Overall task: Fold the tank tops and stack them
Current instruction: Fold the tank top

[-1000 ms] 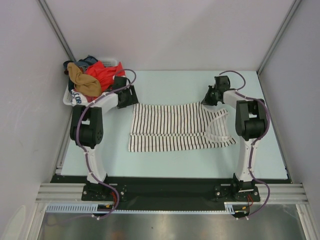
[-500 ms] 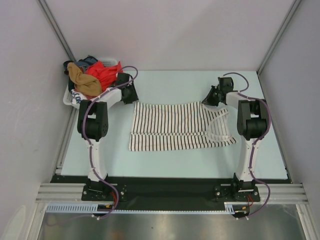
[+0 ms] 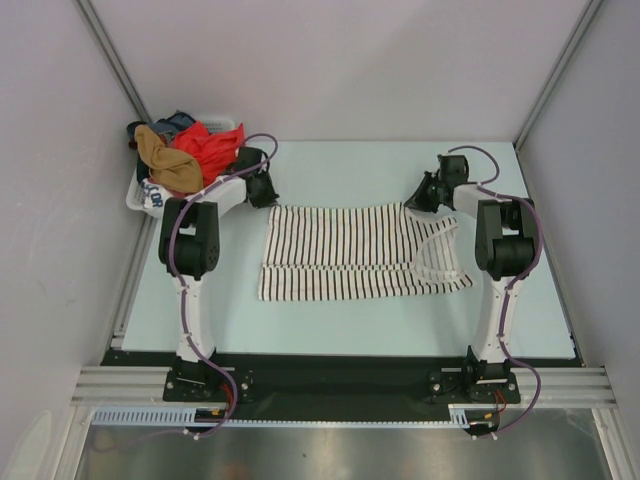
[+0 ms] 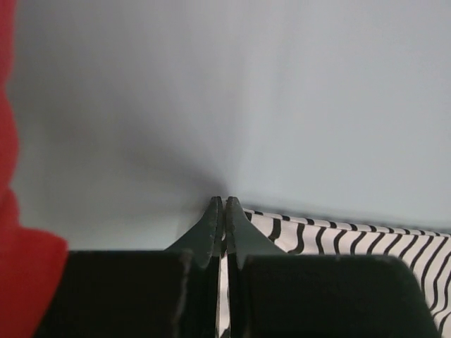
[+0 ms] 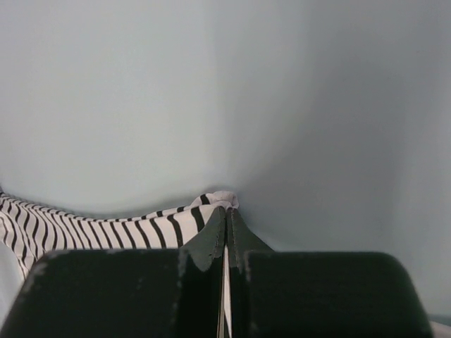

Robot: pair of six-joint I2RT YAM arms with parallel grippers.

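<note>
I saw the white cloth tank top with thin black stripes lying flat mid-desk, nearer the far edge. The left tool was pressed together, pinching its far-left corner. The right tool pinched its far-right corner the same way. The plain tan-brown cloth tank top sat crumpled in the white plastic laundry basket at the far-left corner, touching a red cloth.

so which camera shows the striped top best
The top external view: it shows the whole striped top spread flat on the table, straps to the right. Each wrist view catches only a small stretch of its striped edge.
</note>
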